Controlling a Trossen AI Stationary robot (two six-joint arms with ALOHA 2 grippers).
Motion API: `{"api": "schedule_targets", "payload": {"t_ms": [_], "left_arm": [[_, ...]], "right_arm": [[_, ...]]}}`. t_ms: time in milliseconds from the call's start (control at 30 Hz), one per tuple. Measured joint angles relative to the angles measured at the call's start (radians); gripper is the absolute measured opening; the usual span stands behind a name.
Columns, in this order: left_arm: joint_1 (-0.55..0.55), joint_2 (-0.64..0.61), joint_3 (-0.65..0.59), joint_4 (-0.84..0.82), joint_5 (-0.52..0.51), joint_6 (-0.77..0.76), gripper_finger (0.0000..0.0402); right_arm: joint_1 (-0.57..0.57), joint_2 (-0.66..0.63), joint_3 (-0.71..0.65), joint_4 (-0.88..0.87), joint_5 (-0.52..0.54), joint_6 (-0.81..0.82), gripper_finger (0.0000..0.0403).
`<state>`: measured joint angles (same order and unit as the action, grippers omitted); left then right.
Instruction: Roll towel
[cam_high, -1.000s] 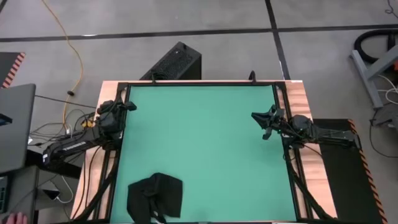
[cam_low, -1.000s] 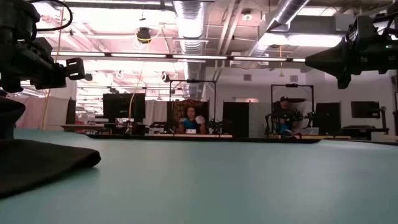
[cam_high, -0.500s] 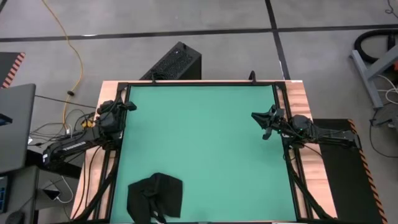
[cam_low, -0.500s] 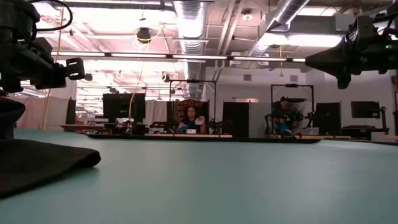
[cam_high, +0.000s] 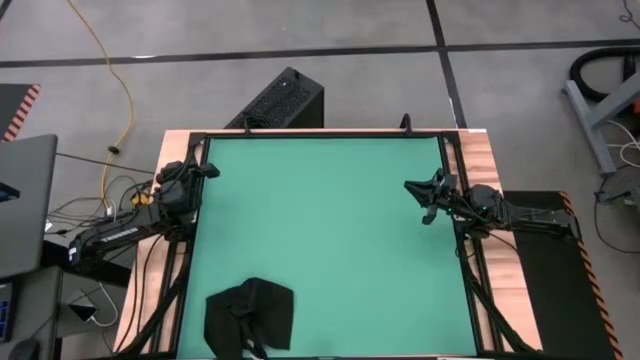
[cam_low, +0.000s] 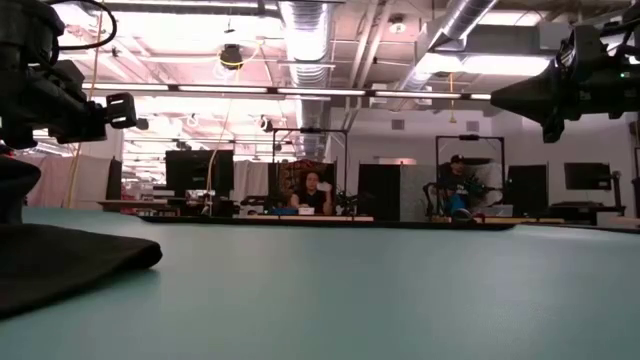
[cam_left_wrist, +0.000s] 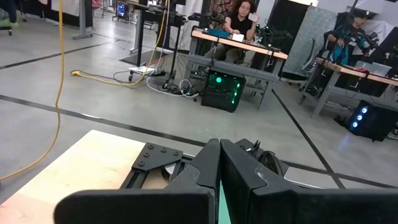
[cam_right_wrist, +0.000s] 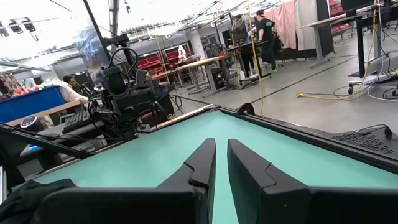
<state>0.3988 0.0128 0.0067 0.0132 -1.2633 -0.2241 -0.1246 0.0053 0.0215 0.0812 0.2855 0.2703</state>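
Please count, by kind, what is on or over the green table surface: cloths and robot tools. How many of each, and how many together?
Towel, black, crumpled near the front edge: 1
Robot tools, left tool and right tool, both at the table sides, holding nothing: 2
Total: 3

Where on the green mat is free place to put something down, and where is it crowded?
Most of the green mat is bare: the whole middle between the left pincer and the right pincer, plus the near right corner. Only the near left corner is taken, by the crumpled towel.
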Motion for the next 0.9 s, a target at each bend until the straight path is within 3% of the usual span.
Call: {"api": "schedule_targets", "payload": {"t_ms": [200,667,900], "left_arm": [[0.000,0.000,0.000,0.004,0.006,-0.008,0.0000],[0.000,0.000,0.000,0.031,0.156,-0.113,0.0000],[0.000,0.000,0.000,0.031,0.157,-0.126,0.0000]], "right_arm": [[0.000,0.000,0.000,0.000,0.000,0.000,0.0065],[0.000,0.000,0.000,0.000,0.000,0.000,0.0065],[-0.003,0.000,0.000,0.001,0.002,-0.073,0.0065]]}}
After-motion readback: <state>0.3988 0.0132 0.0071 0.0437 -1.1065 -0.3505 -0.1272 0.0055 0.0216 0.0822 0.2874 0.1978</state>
